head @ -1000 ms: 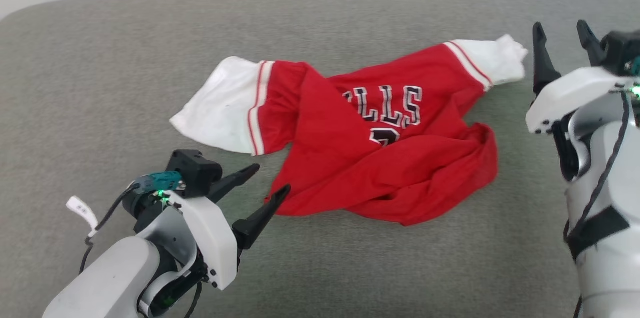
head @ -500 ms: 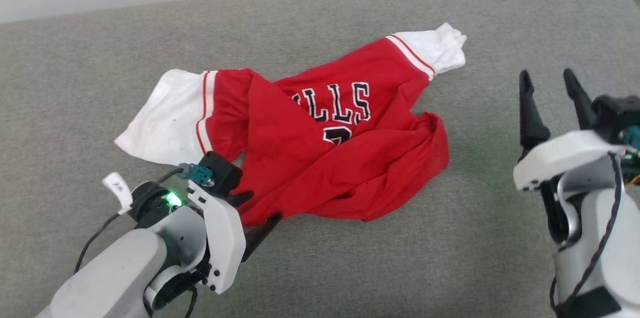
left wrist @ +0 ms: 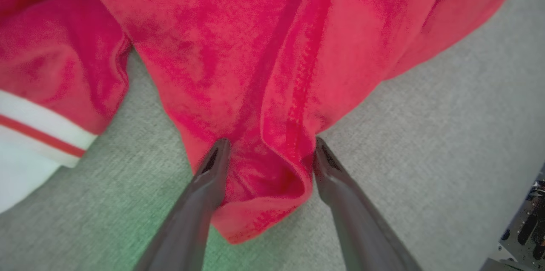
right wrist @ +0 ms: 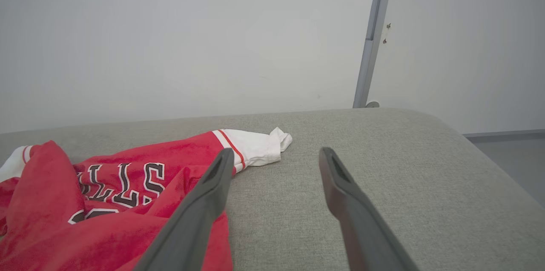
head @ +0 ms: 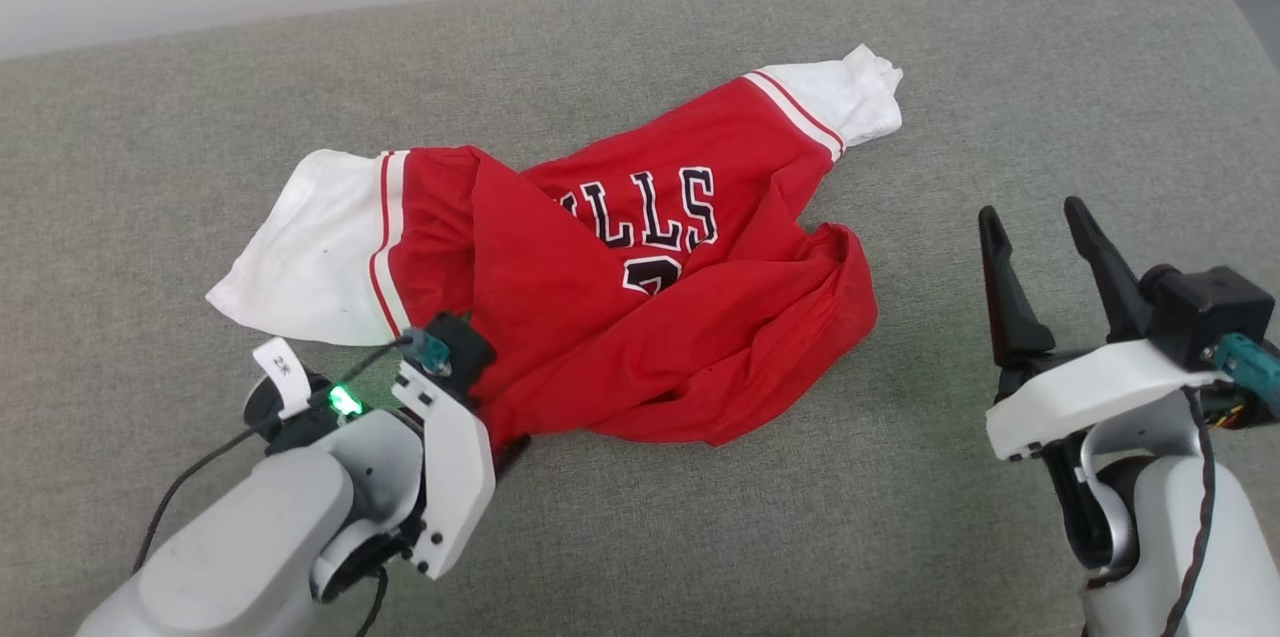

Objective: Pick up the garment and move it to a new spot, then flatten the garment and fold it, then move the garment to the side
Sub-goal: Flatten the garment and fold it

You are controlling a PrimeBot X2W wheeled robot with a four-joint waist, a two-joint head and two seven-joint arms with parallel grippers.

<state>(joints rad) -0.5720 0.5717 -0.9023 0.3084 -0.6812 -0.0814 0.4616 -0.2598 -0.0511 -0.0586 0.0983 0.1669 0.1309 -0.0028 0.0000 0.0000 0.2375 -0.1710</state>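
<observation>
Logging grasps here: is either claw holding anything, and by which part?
Nothing yet. The left claw stands open astride a hem fold of the red jersey; the right claw is open, clear of it.

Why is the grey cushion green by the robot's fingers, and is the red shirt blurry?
Left wrist view: the green tint on the grey cushion likely comes from the green light glowing on the left arm in the head view; the garment looks blurry close up. Right wrist view: its lettering is sharper.
</observation>
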